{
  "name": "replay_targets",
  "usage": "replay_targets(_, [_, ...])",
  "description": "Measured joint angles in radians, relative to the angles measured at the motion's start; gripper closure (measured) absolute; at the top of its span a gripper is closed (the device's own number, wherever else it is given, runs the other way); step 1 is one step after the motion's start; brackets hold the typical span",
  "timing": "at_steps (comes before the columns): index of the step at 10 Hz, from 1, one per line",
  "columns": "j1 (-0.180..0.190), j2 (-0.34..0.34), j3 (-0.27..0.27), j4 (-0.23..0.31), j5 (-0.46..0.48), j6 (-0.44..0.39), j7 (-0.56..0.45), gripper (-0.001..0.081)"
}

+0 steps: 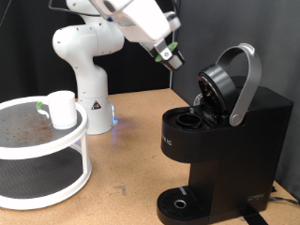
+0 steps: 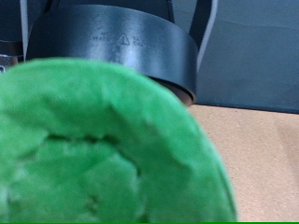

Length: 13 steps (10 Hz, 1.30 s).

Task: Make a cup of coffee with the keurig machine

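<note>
The keurig machine (image 1: 225,131) stands at the exterior view's right with its silver-grey lid handle (image 1: 246,80) raised and the pod chamber (image 1: 192,118) open. My gripper (image 1: 172,58) hangs in the air just above and to the left of the open brew head. It is shut on a green-topped pod (image 2: 93,140), which fills most of the wrist view. The machine's black lid (image 2: 112,47) shows behind the pod. The white cup (image 1: 63,108) stands on a round rack at the exterior view's left, far from the gripper.
The white two-tier round rack (image 1: 37,169) sits at the exterior view's left on the wooden table (image 1: 131,159). The arm's white base (image 1: 89,75) stands behind it. The machine's round drip tray (image 1: 178,202) holds nothing.
</note>
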Motion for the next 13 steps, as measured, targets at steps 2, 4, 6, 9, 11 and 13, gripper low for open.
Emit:
replay_targets(2, [0.002,0.013,0.017,-0.001,0.030,0.013,0.001,0.0333])
replay_targets(4, [0.003,0.013,0.019,-0.002,0.043,0.017,-0.001,0.0333])
replay_targets(6, [0.002,0.022,0.025,-0.014,-0.055,0.015,0.000,0.0333])
replay_targets(9, [0.003,0.070,0.061,-0.078,-0.075,0.182,0.000,0.0333])
replay_targets(11, [0.005,0.103,0.073,-0.087,-0.062,0.209,-0.010,0.0333])
replay_targets(13, [0.008,0.123,0.084,-0.096,-0.048,0.234,-0.020,0.0333])
